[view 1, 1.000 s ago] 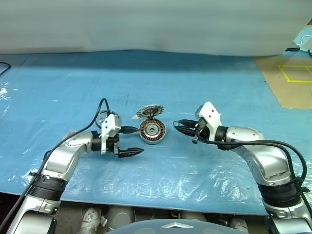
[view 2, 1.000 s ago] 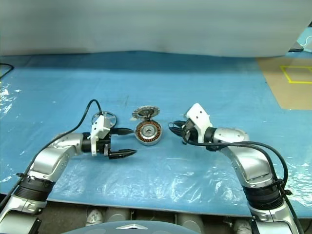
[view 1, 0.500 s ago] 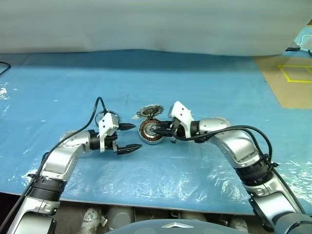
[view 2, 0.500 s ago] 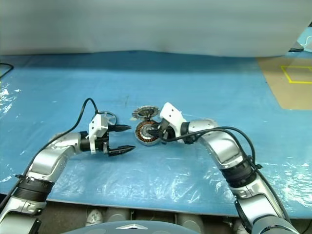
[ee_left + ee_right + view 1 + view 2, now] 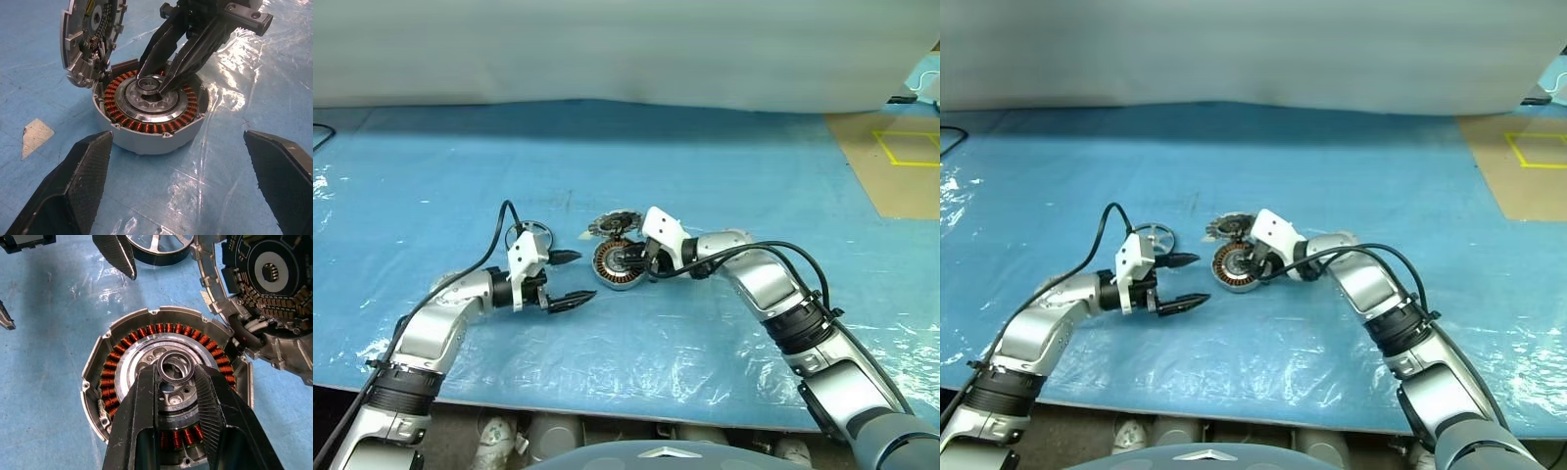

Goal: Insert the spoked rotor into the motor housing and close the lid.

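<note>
At frame centre, the right gripper (image 5: 176,382), nearly closed, pinches a small dark ring (image 5: 174,368) over the housing (image 5: 151,110) hub; the left gripper (image 5: 566,280) waits wide open, empty. The rotor (image 5: 1155,238), centre-left, looks light, stiff, best gripped by its rim.

Work table: blue tarp (image 5: 724,166)

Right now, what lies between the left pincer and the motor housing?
Nothing: in the left wrist view only bare blue sheet separates the open left pincer from the motor housing.
</note>
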{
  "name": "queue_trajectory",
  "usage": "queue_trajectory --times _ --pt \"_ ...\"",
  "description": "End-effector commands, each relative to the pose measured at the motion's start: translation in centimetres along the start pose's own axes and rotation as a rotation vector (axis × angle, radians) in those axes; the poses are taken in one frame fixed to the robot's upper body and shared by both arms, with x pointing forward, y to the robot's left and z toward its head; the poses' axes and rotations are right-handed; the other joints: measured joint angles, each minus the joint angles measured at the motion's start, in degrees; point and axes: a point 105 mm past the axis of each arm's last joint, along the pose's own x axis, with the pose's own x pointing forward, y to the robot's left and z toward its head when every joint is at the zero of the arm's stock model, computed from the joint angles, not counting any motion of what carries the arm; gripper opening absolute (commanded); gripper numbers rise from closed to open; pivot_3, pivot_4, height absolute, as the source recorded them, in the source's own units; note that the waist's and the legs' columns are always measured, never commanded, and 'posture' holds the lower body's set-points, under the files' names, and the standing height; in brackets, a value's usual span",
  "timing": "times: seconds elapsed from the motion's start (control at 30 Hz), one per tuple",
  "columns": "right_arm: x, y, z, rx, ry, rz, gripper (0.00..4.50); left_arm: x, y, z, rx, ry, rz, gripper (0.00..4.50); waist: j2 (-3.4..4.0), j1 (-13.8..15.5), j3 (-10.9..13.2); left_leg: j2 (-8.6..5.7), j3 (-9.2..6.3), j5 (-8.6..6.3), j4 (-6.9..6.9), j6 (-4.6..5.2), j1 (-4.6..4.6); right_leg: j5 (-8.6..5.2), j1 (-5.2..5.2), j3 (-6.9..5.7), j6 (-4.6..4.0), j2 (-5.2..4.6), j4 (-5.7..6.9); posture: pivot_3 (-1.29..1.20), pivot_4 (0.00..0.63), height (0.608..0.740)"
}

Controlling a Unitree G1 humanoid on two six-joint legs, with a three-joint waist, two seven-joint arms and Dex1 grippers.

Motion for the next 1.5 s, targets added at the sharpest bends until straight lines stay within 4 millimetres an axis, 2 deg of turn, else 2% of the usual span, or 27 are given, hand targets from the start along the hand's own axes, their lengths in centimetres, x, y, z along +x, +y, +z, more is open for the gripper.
queue_trajectory --times 0.03,0.23,0.37,0.6,0.77,1.07,1.23,1.5 --pt "-0.2 -0.2 0.5 -0.043 -0.011 -0.008 0.65 0.0 -0.2 1.1 0.038 -0.034 -0.006 4.50 0.00 0.0 0.0 0.00 0.00 0.00 0.00 0.00 0.00 0.00 0.00 0.00 -0.01 0.00 0.01 0.00 0.150 0.740" --pt "-0.2 0.4 1.0 -0.070 -0.033 0.012 0.65 -0.1 -0.1 0.8 0.036 -0.025 -0.010 4.50 0.00 0.0 0.0 0.00 0.00 0.00 0.02 0.00 0.01 -0.04 0.00 0.01 -0.07 0.00 0.02 0.00 0.150 0.740" --pt "0.2 0.8 0.5 -0.103 -0.015 0.017 0.65 -0.1 0.0 0.8 0.039 -0.024 -0.016 4.50 0.00 0.0 0.0 0.00 0.00 0.00 0.02 0.00 0.01 -0.04 0.00 0.01 -0.07 0.00 0.01 0.00 0.150 0.740" --pt "0.2 0.4 0.6 -0.095 -0.021 0.001 0.65 -0.1 -0.1 0.7 0.040 -0.019 -0.022 4.50 0.00 0.0 0.0 0.00 0.00 0.00 0.03 0.00 0.02 -0.04 0.00 0.01 -0.07 0.00 0.03 0.00 0.150 0.740" --pt "0.3 0.5 -0.4 -0.089 0.011 0.007 0.65 -0.1 -0.2 0.7 0.039 -0.016 -0.022 4.50 0.00 0.0 0.0 0.01 0.00 0.00 0.03 0.00 0.02 -0.04 0.00 0.01 -0.08 0.00 0.02 0.00 0.150 0.740" --pt "0.2 0.8 -1.2 -0.096 0.035 0.027 0.65 -0.1 -0.2 0.8 0.043 -0.016 -0.022 4.50 -0.02 0.0 0.0 0.00 0.00 0.00 0.03 0.01 0.05 -0.04 0.02 0.01 -0.08 0.00 0.04 0.00 0.150 0.740" --pt "0.2 0.9 -0.7 -0.101 0.023 0.033 2.29 -0.1 0.1 0.9 0.045 -0.016 -0.017 4.50 -0.03 0.0 0.0 0.00 0.00 0.00 0.03 0.01 0.05 -0.04 0.02 0.01 -0.08 0.00 0.03 0.00 0.150 0.740" --pt "-1.5 1.0 2.0 -0.053 -0.079 0.062 2.29 -0.1 0.2 0.7 0.037 -0.018 -0.014 4.50 -0.03 0.0 0.0 0.00 0.00 0.00 0.02 0.01 0.02 -0.04 0.01 0.01 -0.08 0.00 0.02 0.00 0.150 0.740"
